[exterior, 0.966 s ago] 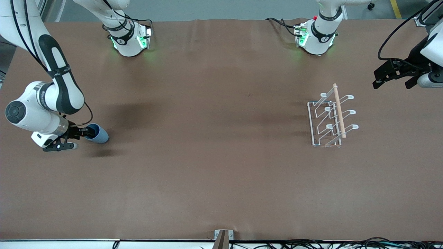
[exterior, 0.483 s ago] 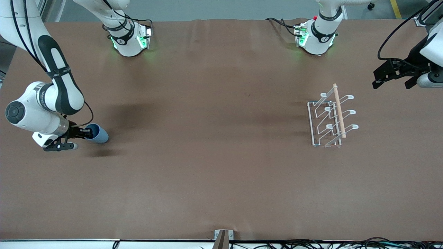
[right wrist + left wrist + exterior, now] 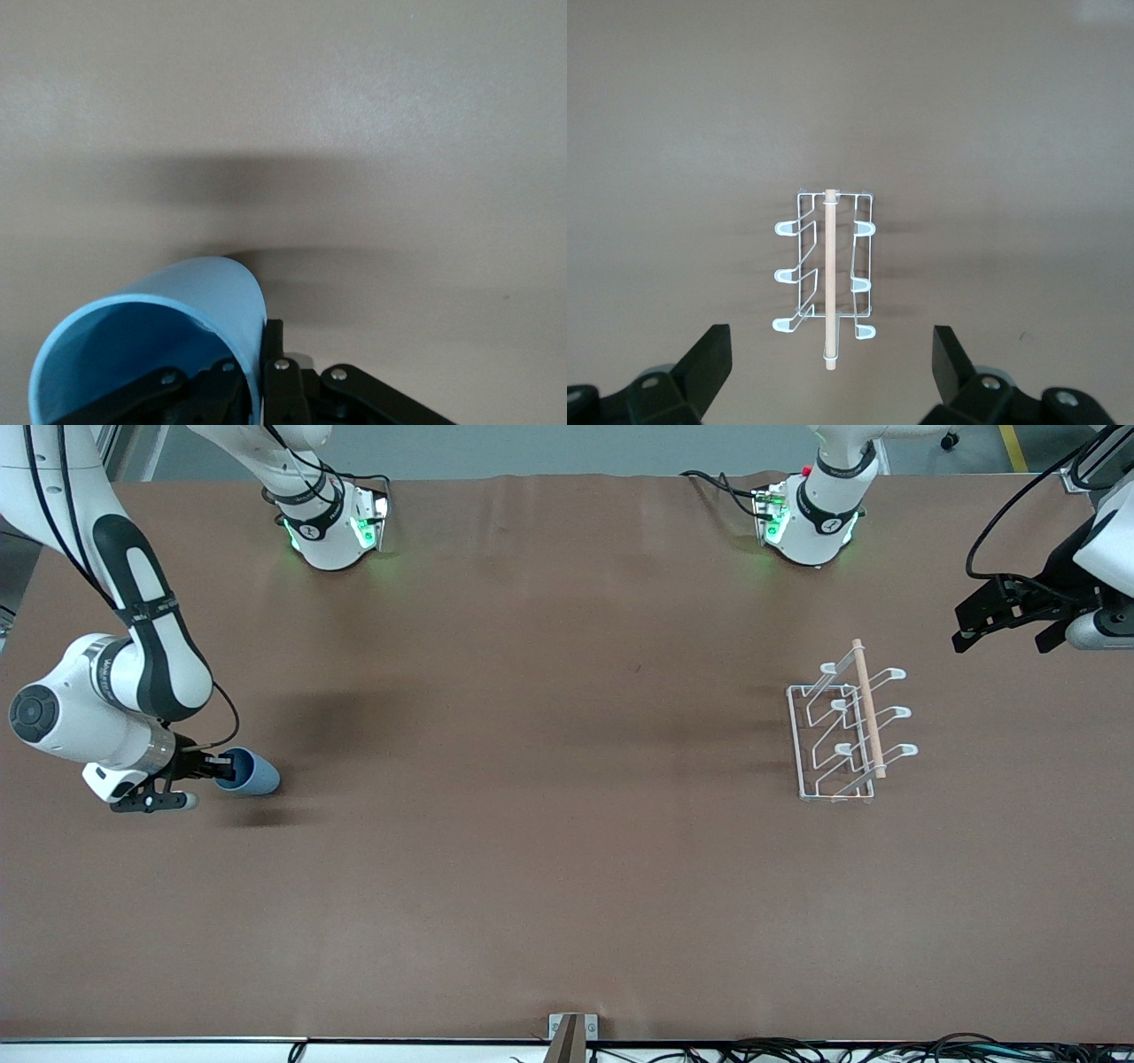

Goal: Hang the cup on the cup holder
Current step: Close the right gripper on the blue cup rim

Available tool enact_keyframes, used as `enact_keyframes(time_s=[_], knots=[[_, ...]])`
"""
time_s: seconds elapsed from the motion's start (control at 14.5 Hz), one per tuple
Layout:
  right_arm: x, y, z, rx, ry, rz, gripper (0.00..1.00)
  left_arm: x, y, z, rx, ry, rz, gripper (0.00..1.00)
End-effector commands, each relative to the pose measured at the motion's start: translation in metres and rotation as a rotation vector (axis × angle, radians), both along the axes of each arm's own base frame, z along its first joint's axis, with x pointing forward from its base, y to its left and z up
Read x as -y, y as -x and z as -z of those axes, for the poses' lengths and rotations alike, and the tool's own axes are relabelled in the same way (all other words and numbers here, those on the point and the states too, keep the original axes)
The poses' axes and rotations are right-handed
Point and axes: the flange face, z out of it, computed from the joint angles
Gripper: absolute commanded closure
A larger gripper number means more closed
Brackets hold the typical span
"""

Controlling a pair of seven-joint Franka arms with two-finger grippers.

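Observation:
The light-blue cup stands upright, its mouth toward the wrist. My right gripper is shut on the cup's rim wall and holds it standing on the table at the right arm's end. In the right wrist view one finger is outside the cup and the other is inside. The white wire cup holder with its wooden rod stands at the left arm's end. My left gripper is open and empty in the air beside it. The left wrist view shows the holder between the spread fingers.
The two arm bases stand along the back edge of the brown table. A small metal bracket and cables sit at the table's front edge.
My right gripper and the cup have shifted very slightly. The left arm and the cup holder have not moved.

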Motion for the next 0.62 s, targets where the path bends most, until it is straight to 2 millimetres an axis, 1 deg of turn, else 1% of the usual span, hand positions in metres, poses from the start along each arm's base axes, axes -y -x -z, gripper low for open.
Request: enact_keyframes(time_s=[0.0, 0.07, 0.14, 0.21, 0.28, 0.34, 0.41, 0.48, 0.55], knots=[[-0.008, -0.011, -0.069, 0.004, -0.030, 0.023, 1.00, 0.001, 0.001, -0.003, 0.009, -0.003, 0.011, 0.00], [-0.017, -0.019, -0.094, -0.010, -0.035, 0.026, 1.00, 0.001, 0.001, -0.003, 0.010, -0.008, 0.010, 0.00], [-0.026, -0.025, -0.110, -0.022, -0.049, 0.029, 1.00, 0.001, 0.000, -0.002, 0.007, -0.008, 0.010, 0.00], [-0.037, -0.027, -0.120, -0.014, -0.123, 0.070, 1.00, 0.001, -0.001, -0.001, 0.005, -0.010, 0.012, 0.00], [-0.051, -0.029, -0.137, 0.022, -0.244, 0.127, 1.00, 0.002, -0.001, -0.001, 0.005, -0.008, 0.013, 0.00], [-0.070, -0.028, -0.142, 0.016, -0.319, 0.147, 1.00, 0.004, 0.000, -0.001, 0.005, -0.008, 0.013, 0.00], [-0.090, -0.025, -0.145, -0.006, -0.340, 0.143, 1.00, 0.006, 0.000, -0.001, 0.004, -0.008, 0.009, 0.00], [-0.105, -0.021, -0.150, -0.028, -0.355, 0.144, 1.00, 0.007, 0.001, -0.001, 0.005, -0.007, 0.009, 0.00], [-0.133, -0.012, -0.145, -0.070, -0.421, 0.130, 1.00, 0.006, 0.000, -0.001, 0.005, -0.009, 0.007, 0.00]])
